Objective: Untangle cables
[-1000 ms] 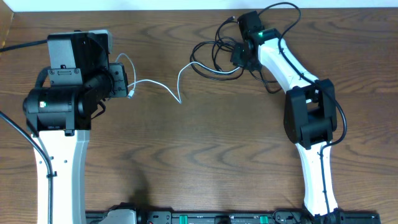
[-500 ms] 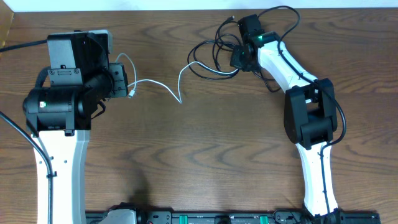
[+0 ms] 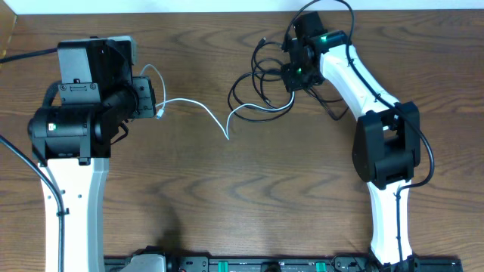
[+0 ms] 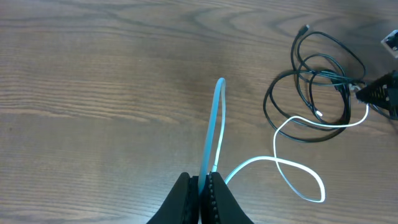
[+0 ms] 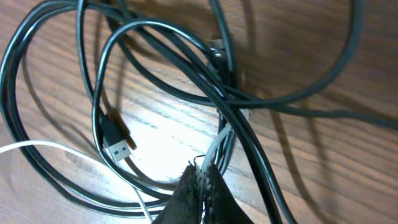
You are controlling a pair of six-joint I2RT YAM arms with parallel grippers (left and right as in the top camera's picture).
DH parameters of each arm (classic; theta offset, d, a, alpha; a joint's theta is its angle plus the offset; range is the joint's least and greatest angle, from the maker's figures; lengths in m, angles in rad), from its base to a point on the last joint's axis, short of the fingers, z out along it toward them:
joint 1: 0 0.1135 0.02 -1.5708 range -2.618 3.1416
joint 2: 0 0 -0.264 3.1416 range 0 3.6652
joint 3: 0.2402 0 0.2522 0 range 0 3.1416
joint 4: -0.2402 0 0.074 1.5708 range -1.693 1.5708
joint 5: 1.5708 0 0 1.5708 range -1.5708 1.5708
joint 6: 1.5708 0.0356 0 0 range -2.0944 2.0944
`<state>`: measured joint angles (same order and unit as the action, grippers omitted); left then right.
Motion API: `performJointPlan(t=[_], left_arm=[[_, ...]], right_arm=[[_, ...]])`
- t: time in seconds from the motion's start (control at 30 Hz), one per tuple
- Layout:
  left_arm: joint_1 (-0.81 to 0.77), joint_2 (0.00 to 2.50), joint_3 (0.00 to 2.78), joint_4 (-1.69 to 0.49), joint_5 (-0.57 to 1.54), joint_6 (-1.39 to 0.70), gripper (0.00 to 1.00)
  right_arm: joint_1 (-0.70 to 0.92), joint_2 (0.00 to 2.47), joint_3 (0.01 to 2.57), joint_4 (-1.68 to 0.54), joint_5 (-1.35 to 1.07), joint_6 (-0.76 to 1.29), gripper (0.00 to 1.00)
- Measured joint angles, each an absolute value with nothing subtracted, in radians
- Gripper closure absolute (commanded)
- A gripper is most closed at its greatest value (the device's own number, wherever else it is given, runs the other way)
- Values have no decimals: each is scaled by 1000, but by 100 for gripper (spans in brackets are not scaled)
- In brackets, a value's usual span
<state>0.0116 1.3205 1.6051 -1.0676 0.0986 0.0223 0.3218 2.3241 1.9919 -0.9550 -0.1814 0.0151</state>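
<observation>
— Cables [image 5: 245, 134]: where do they lie?
— On the table [image 3: 249, 196], toward its far right. The black cables [image 5: 97, 93] sit there in a heap of overlapping loops that cross one another several times. The white cable [image 3: 198, 104] runs from the left across the wood, dips to a sharp bend near the middle, then rises into the heap.
— Left gripper?
— The left gripper [image 4: 200, 183] has its fingers pressed together on the white cable. In the wrist view the cable stands up from the fingers in a narrow hairpin, comes back down beside them and ends in a white plug; another stretch snakes from the fingers off right to the black loops.
— And the right?
— The right gripper [image 5: 200, 173] is over the right side of the heap, fingers likewise together. A pale strand goes in between the tips. It looks like the white cable in shadow. Black cables cross just above the tips.
— Any ends showing?
— Besides the white plug, another, black with a metal USB tip, lies flat on the wood inside a black loop, left of those tips. More white cable passes below it.
— Are the two sorts apart?
— No. The white cable crosses the black loops; over or under, I cannot tell.
</observation>
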Motion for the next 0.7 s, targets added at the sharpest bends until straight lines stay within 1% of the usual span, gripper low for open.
performJointPlan(t=[0.07, 0.2, 0.3, 0.37, 0.5, 0.6, 0.7], left_arm=[[12, 1320, 1605, -1068, 99, 22, 93], [12, 1320, 1605, -1067, 99, 22, 92], [12, 1320, 1605, -1063, 99, 22, 92], [12, 1320, 1605, -1054, 99, 22, 93], [12, 1320, 1605, -1042, 104, 22, 93], [12, 1320, 1605, -996, 159, 22, 93], [12, 1320, 1605, -943, 257, -1, 92]], right_arm=[[327, 2324, 1992, -965, -209, -11, 99], [329, 2320, 1992, -1027, -371, -31, 99], [329, 2284, 1989, -1036, -443, -63, 99], [329, 2182, 1986, -1026, -501, -113, 99], [329, 1985, 1991, -974, -529, -148, 99], [329, 1930, 2002, -981, -553, -153, 99], [331, 1943, 2001, -984, -624, -171, 99]])
